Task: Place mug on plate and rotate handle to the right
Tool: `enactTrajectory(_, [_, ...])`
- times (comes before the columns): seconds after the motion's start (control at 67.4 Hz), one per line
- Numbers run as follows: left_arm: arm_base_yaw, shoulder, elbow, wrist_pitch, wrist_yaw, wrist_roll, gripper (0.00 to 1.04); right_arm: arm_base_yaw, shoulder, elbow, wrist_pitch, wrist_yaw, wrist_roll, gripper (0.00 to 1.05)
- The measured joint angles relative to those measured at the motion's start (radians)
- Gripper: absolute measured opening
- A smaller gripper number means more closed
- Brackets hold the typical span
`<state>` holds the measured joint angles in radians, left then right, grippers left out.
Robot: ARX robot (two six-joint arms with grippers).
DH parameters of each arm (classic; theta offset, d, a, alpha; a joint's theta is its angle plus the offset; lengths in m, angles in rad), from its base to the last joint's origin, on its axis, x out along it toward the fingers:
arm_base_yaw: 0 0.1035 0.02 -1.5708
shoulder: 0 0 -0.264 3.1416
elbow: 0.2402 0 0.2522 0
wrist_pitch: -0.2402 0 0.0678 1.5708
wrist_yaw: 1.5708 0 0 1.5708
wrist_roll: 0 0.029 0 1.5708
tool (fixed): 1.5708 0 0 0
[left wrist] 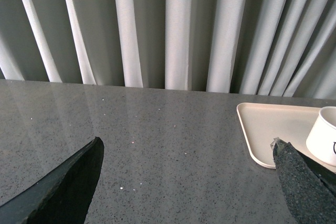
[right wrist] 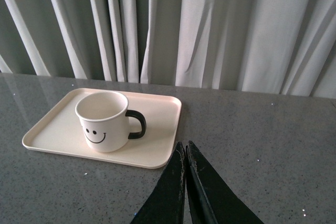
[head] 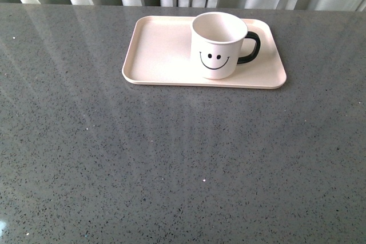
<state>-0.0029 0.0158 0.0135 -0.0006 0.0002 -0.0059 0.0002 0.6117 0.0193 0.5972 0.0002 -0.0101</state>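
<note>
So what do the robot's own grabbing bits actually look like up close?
Only their tips show, and only in the wrist views; the front view shows no arm. The left gripper has two dark, wedge-shaped jaws tapering to points, one with a rough, grainy, speckled surface. The right gripper has two black jaws, long and blade-like, narrowing to thin tips. No cables or markings are visible.

Mug [head: 219, 44]: white, black smiley face print. Handle [head: 252, 47]: glossy black. Plate [head: 160, 50]: pale pinkish-beige, plain. Table [head: 171, 158]: dark grey, fine black and white speckle. Curtain [right wrist: 210, 24], upper frame: pale grey-white, vertical folds. Gripper fingers [right wrist: 181, 187]: black.
</note>
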Motion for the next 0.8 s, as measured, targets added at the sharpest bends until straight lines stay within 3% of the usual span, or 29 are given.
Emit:
enactTrajectory(0.297, [0.0,0.0,0.0,0.0,0.0,0.0,0.95,0.0,-0.209,0.0,-0.196,0.0,0.0,0.02])
enactTrajectory(0.802, [0.0,0.0,0.0,0.0,0.0,0.0,0.95,0.0,-0.402,0.0,-0.387,0.0,0.0,0.02])
